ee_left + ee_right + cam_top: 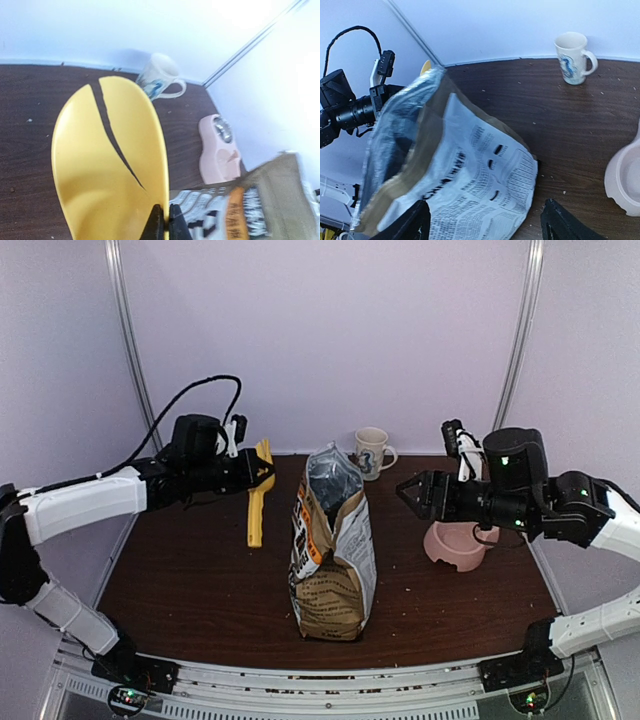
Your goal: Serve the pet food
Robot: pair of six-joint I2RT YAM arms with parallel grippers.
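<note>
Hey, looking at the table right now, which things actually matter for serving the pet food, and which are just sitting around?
For the job:
- open kraft bag, standing mid-table
- yellow scoop, held in the left gripper
- pink bowl, on the right side

Just lying about:
- white mug, by the back wall

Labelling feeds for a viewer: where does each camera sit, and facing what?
Top: above and behind the arms, looking down at table and bag; both arms show.
Left wrist: on the left arm, facing along the scoop toward mug and bowl; left pincer at bottom.
Right wrist: on the right arm, facing the open bag; right pincer at bottom.
All three share bag and mug.
</note>
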